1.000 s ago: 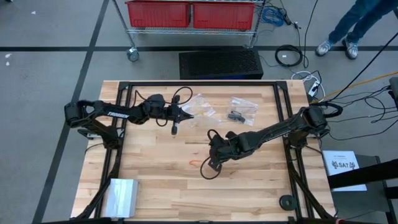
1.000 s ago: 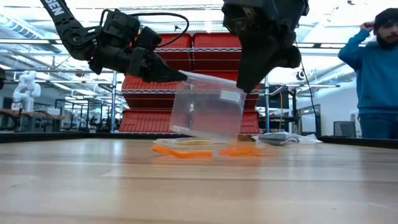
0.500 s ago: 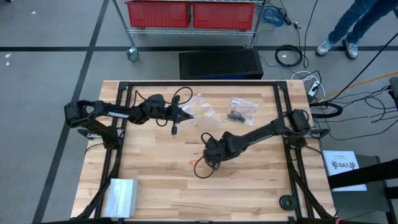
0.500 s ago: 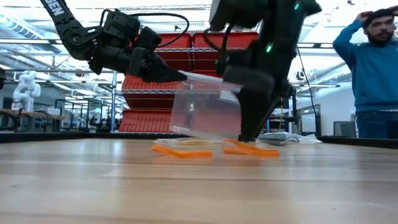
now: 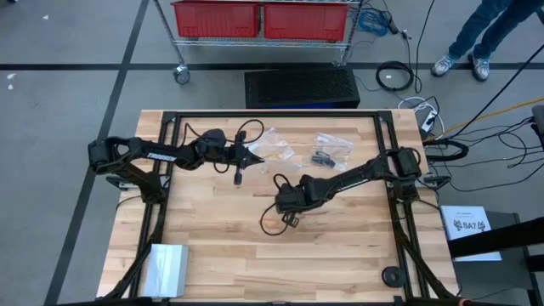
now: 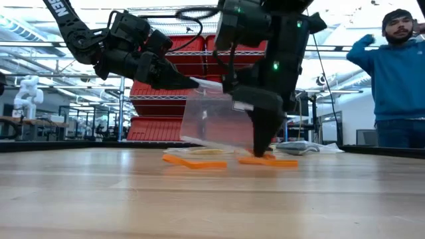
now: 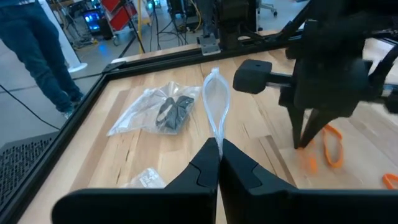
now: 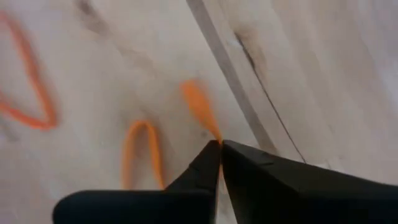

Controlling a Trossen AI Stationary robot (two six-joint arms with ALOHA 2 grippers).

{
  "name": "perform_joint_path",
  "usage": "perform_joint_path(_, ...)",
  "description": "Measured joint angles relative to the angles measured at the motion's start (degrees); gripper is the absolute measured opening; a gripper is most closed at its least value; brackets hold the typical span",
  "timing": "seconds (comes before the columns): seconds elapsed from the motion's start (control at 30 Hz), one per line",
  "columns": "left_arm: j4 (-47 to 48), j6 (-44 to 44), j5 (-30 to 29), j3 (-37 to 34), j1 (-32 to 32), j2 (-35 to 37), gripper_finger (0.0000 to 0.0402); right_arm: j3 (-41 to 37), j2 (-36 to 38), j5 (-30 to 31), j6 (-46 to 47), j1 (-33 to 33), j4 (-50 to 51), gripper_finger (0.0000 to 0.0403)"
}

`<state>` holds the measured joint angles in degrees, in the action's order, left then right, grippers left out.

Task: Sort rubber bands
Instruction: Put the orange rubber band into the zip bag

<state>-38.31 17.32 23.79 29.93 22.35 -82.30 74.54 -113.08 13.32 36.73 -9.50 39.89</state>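
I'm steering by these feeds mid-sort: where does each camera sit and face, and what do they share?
High: overhead, angled down; both arms.
Low: table height, looking across; right gripper at an orange rubber band.
Left wrist: past the left gripper pinching a clear bag.
Right wrist: down its fingers onto the band.
Low and left wrist share bag and right gripper.

Pretty clearly a robotics lab or warehouse-style workshop. The wooden tabletop [image 5: 212,246] sits on a grey floor with black tape lines, there's a wire cart [image 5: 263,42] on wheels holding red bins [image 5: 217,17], and cables [image 5: 395,76] lie coiled on the floor. At table level you see metal shelving, overhead lights, a small white humanoid robot [image 6: 28,89], and a person in a blue sweatshirt [image 6: 398,79] standing around.
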Motion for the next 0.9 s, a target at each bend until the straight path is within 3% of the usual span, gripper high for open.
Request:
perform_joint_path(0.17, -0.1, 0.0, 0.0, 0.0, 0.0, 0.0, 0.0008, 0.5, 5.2, 1.6, 0.1, -1.3, -0.8, 0.0004)
perform_joint_path(0.5, -0.2, 0.0, 0.2, 0.0, 0.0, 0.0, 0.0008, 3.4, 17.2, 21.7, -8.5, -1.3, -2.2, 0.0001)
perform_joint_path(0.77, -0.2, 0.0, 0.2, 0.0, 0.0, 0.0, 0.0008, 3.8, 16.2, 22.5, -19.9, 5.0, -5.1, 0.0)
perform_joint_path(0.9, -0.2, 0.0, 0.2, 0.0, 0.0, 0.0, 0.0008, 3.8, 15.5, 19.6, -22.7, 7.3, -6.2, 0.0)
